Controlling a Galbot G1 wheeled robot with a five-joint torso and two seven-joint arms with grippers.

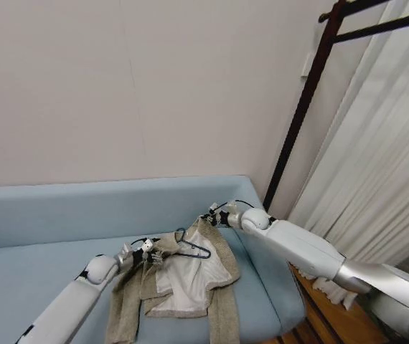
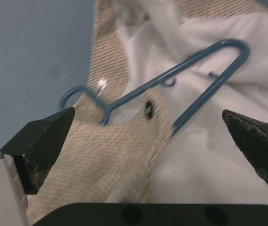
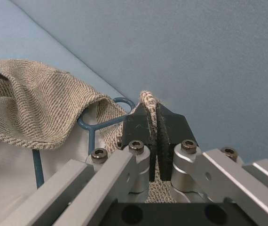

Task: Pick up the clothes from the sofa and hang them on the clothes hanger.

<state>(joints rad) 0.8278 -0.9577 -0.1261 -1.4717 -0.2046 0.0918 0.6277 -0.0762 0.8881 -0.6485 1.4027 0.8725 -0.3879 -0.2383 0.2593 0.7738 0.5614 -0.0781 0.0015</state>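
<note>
The right gripper (image 3: 153,118) is closed tight on a fold of the beige knit cardigan (image 1: 129,301), with the fabric pinched between its two black pads. In the head view it sits at the cardigan's upper right edge, close to the sofa's backrest, and its arm reaches in from the right.

The left gripper (image 2: 148,113) is spread wide and holds nothing. It hangs just over the collar end of the cardigan, at the garment's upper left. From its wrist camera, the hook and one arm of the blue wire hanger (image 1: 196,248) lie between its fingers; I cannot tell whether a finger touches cloth.

The hanger lies on the cardigan, partly tucked under the knit collar, over a white inner garment (image 1: 186,279). The cardigan is spread rumpled on the seat of the light blue sofa (image 1: 46,208), toward its right end.

Beyond the sofa's right end stands a dark clothes rack (image 1: 301,107), with a pale curtain (image 1: 377,165) beside it.
</note>
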